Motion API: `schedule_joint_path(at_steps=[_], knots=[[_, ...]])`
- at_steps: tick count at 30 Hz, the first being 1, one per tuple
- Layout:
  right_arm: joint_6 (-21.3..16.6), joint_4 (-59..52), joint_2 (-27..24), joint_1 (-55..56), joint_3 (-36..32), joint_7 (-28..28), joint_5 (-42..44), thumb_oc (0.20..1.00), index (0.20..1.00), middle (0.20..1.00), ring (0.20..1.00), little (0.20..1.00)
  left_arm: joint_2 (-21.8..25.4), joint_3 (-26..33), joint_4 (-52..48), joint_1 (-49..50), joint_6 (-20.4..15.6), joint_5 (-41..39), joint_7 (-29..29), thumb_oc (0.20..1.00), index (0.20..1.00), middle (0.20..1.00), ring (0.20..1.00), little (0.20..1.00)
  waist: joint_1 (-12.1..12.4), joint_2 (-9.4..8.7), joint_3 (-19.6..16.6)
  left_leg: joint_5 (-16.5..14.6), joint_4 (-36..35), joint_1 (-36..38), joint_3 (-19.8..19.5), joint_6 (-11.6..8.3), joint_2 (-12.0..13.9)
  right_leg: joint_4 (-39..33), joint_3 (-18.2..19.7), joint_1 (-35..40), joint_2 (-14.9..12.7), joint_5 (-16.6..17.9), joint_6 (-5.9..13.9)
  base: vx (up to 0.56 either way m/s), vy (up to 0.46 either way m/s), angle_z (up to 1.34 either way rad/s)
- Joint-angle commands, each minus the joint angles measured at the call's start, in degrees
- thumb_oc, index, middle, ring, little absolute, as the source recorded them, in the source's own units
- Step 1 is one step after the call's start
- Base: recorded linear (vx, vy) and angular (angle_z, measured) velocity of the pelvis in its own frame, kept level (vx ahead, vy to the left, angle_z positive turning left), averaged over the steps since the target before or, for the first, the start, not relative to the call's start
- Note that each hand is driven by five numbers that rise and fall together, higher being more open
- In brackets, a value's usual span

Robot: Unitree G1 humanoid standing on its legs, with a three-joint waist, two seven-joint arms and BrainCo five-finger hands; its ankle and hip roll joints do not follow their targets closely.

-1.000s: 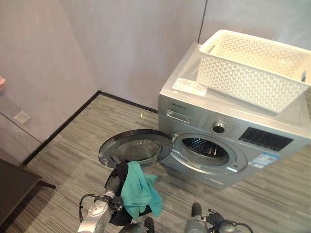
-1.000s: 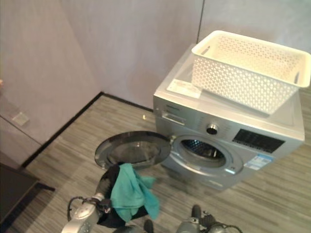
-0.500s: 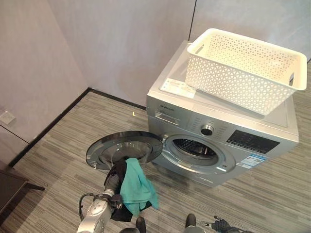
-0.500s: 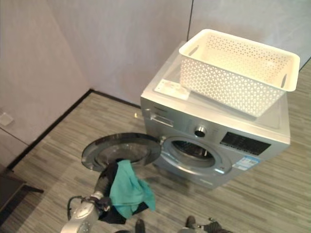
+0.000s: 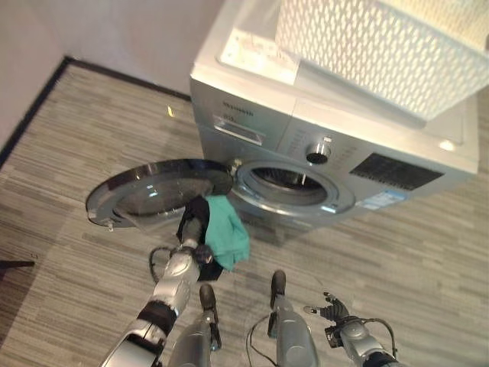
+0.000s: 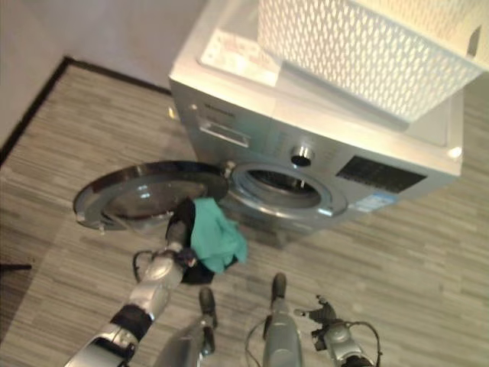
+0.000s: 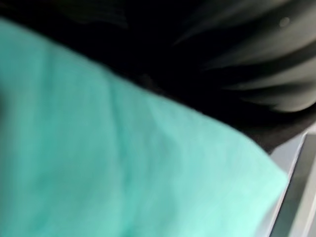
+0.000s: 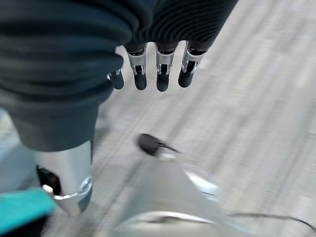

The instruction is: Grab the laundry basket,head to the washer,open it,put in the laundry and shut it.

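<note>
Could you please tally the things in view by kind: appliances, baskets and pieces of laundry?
Appliances: 1, the washer with its door swung open.
Baskets: 1, the white laundry basket on top of the washer.
Pieces of laundry: 2, a teal cloth and a black garment, both hanging from the left hand.
Total: 4.

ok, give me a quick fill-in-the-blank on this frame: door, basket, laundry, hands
1. The washer door is ____.
2. The white basket sits on ____ of the washer.
3. The teal cloth and a dark garment hang from the robot's ____ hand.
4. The right hand, low over the floor, holds ____.

Missing words: open; top; left; nothing
</note>
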Motion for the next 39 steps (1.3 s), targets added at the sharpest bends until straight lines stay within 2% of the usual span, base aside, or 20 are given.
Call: schedule_joint_path(at_steps=[1, 6, 12, 19, 24, 32, 39], knots=[[-0.76, 0.11, -1.58, 1.29, 2.46, -2.50, 1.39, 1.000, 1.000, 1.000, 1.000, 1.000, -2.12, 2.91, -4.45, -5.78, -7.11, -3.06, 2.35, 0.200, 0.200, 0.200, 0.200, 0.200, -0.63, -0.02, 1.39, -11.24, 8.61, -3.72, -1.98, -0.39, 1.68, 3.43, 0.17, -7.51, -4.28, 2.66, 2.52, -0.09, -0.068, -0.01], [-1.45, -1.79, -1.94, -0.62, 3.12, -4.28, 2.34, 1.000, 1.000, 1.000, 1.000, 1.000, -3.57, 1.73, -1.79, -13.31, -8.37, -4.41, 4.49, 0.200, 0.200, 0.200, 0.200, 0.200, -2.47, 0.32, 1.42, -10.48, 9.45, -10.37, -2.07, -1.52, 2.39, 3.40, 0.26, -13.37, -4.20, 2.57, 2.44, -0.07, -0.059, 0.04], [-2.67, -6.97, -2.88, -4.13, 5.19, -6.75, 2.13, 1.000, 1.000, 1.000, 1.000, 1.000, -2.69, 2.06, 0.20, -23.66, -9.96, -3.74, 8.27, 0.200, 0.200, 0.200, 0.200, 0.200, -4.60, 0.64, 1.63, -9.78, 10.23, -17.29, -2.55, -2.61, 3.42, 3.80, 1.01, -20.04, -3.46, 2.10, 2.23, -0.04, -0.049, -0.01], [-2.92, -5.62, -2.04, -6.13, 6.26, -7.06, 2.23, 1.000, 1.000, 1.000, 1.000, 1.000, -5.01, 0.66, -2.24, -24.21, -10.77, -2.03, 9.29, 0.200, 0.200, 0.200, 0.200, 0.200, -4.43, 1.82, 1.19, -9.29, 10.82, -22.08, -3.64, -3.01, 3.55, 4.67, 1.72, -24.85, -3.29, 1.52, 1.88, -0.01, -0.065, 0.04], [-3.62, -4.19, -1.86, -7.67, 6.84, -7.77, 3.44, 1.000, 1.000, 1.000, 1.000, 1.000, -8.80, -4.10, -1.57, -22.74, -9.56, 0.49, 8.52, 0.200, 0.200, 0.200, 0.200, 0.200, -4.41, 3.25, 0.85, -8.91, 11.39, -24.42, -3.64, -3.43, 3.96, 5.89, 2.80, -28.23, -2.13, 0.31, 1.16, -0.01, -0.051, 0.03], [-3.81, -5.13, -2.23, -10.99, 8.37, -9.97, 3.90, 1.000, 1.000, 1.000, 1.000, 1.000, -11.82, -8.08, -4.62, -22.31, -9.03, 0.29, 7.83, 0.200, 0.200, 0.200, 0.200, 0.200, -4.10, 4.30, 2.93, -9.28, 12.93, -27.27, -3.71, -2.29, 4.41, 7.55, 4.28, -32.40, -0.51, -0.67, 0.42, -0.02, -0.041, -0.07], [-3.56, -5.12, -2.33, -13.95, 10.16, -10.64, 3.42, 1.000, 1.000, 1.000, 1.000, 1.000, -13.92, -10.59, -5.71, -25.47, -8.87, 0.08, 7.55, 0.200, 0.200, 0.200, 0.200, 0.200, -4.39, 5.42, 3.53, -8.34, 12.76, -30.02, -5.19, -2.44, 4.33, 8.58, 5.15, -35.58, 0.06, -0.95, -0.23, 0.00, -0.043, -0.02]])
